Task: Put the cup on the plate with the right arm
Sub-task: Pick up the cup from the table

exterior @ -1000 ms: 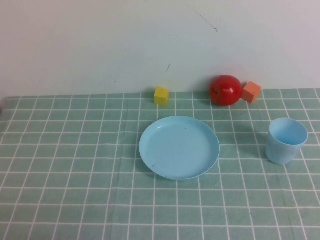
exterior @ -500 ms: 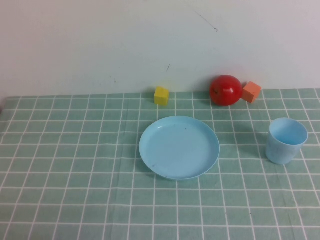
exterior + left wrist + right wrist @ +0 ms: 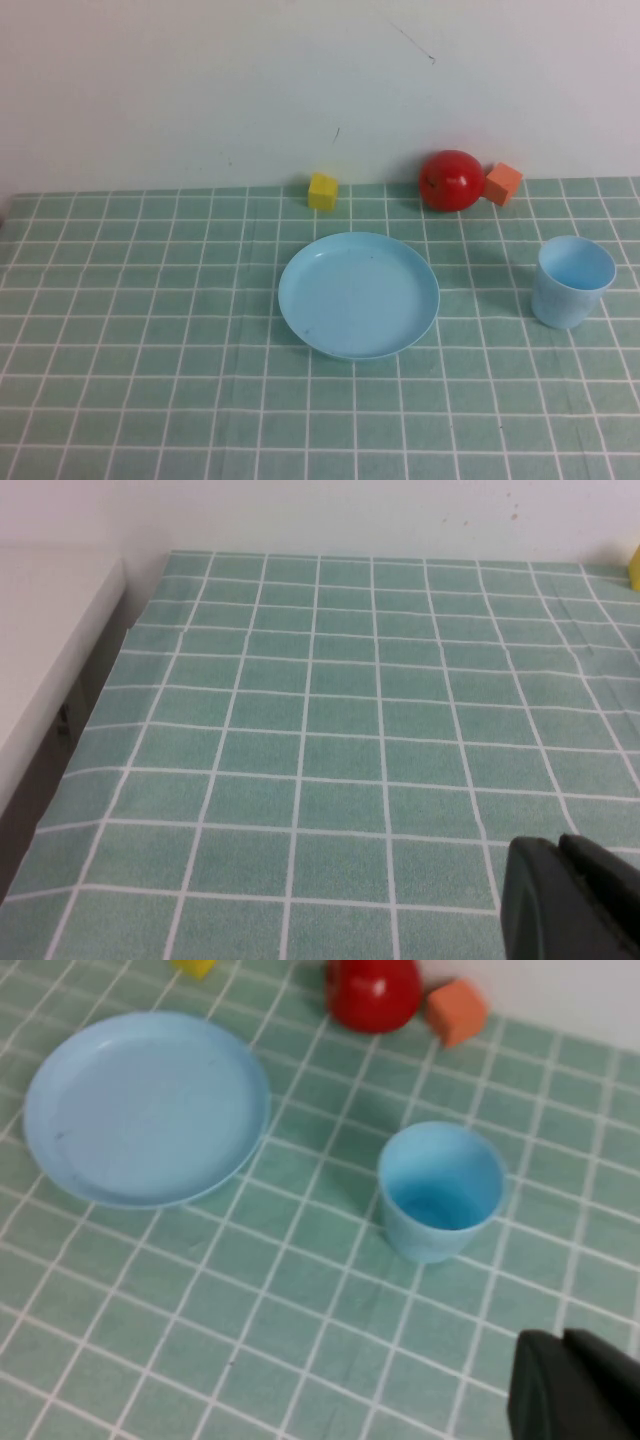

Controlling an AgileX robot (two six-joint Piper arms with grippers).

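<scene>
Upright on the green checked cloth [image 3: 150,330], the cup [image 3: 572,281] stands well apart from the plate [image 3: 358,295] — on its right. Both grippers hover over the cloth: right gripper [image 3: 575,1390] near the cup, left gripper [image 3: 570,900] elsewhere, jaws pressed together.

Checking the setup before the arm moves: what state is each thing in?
cup: upright, empty, on the cloth, apart from the plate.
plate: flat on the cloth, nothing on it.
red apple: by the wall, beside the orange cube.
yellow cube: resting by the wall.
right gripper: shut, empty, near the cup.
left gripper: shut, over bare cloth.
</scene>
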